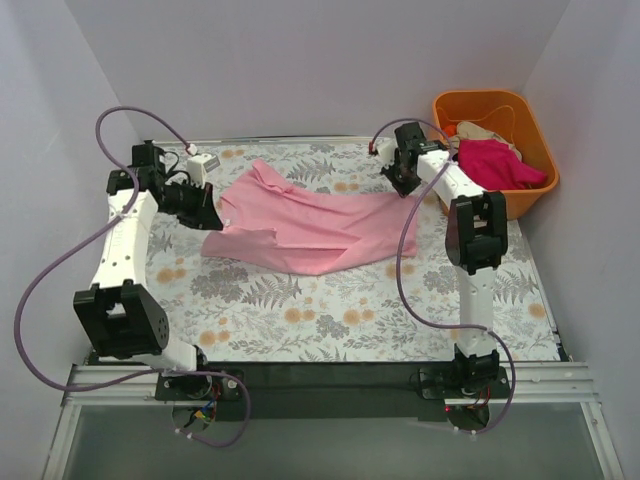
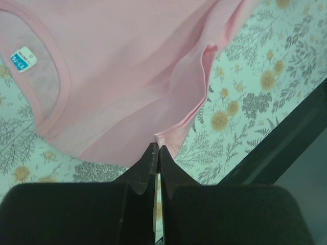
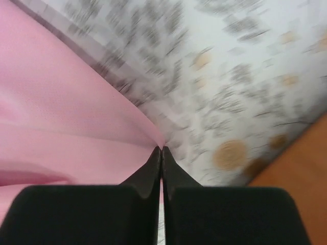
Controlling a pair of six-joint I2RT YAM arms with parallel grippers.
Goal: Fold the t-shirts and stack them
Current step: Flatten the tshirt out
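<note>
A light pink t-shirt (image 1: 300,225) lies spread and rumpled across the back middle of the floral table. My left gripper (image 1: 208,212) is shut on its left edge; the left wrist view shows the pink t-shirt (image 2: 127,76) with its neckline and size label, pinched at the left gripper's (image 2: 157,148) tips. My right gripper (image 1: 405,185) is shut on the shirt's right corner; the right wrist view shows the pink cloth (image 3: 66,132) pulled taut from the right gripper's (image 3: 162,149) tips. A magenta t-shirt (image 1: 497,165) and a cream t-shirt (image 1: 478,130) lie in the tub.
An orange plastic tub (image 1: 525,200) stands at the back right corner, just right of my right arm. The floral tablecloth (image 1: 330,310) covers the table. A black bar (image 2: 276,148) runs along the table's near edge. White walls enclose the back and sides.
</note>
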